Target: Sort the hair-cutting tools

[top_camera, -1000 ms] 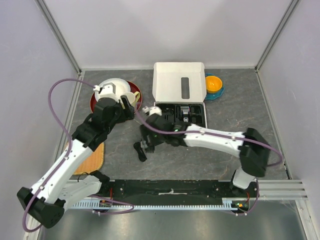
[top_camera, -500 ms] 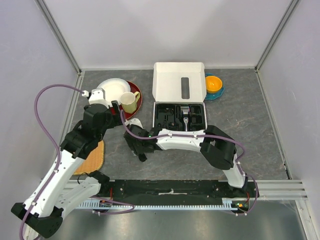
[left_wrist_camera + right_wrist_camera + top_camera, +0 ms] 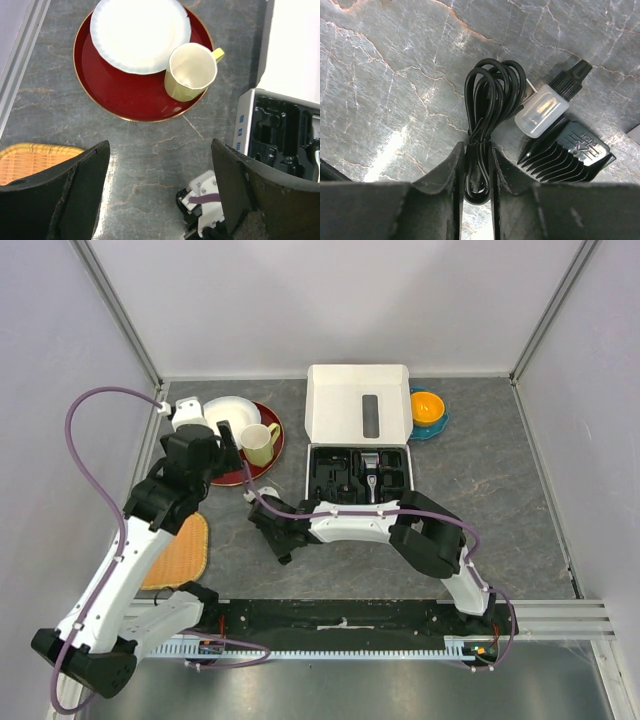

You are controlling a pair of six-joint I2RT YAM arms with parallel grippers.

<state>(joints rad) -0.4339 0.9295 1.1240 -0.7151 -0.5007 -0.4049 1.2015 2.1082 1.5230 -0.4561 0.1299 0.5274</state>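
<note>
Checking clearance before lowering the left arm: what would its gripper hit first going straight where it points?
The open left gripper would probably meet the back wall first, passing over the red tray; depth is unclear.

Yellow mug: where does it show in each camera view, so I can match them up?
Top external: the yellow mug sits upper left, on the red tray.
Left wrist: upper centre-right, on that tray's right side.
Right wrist: not in view.
Shared landmark: the red tray, in the top and left wrist views.

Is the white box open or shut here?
Open. The white box has its lid swung back, leaving the black tray inside exposed from above.
</note>
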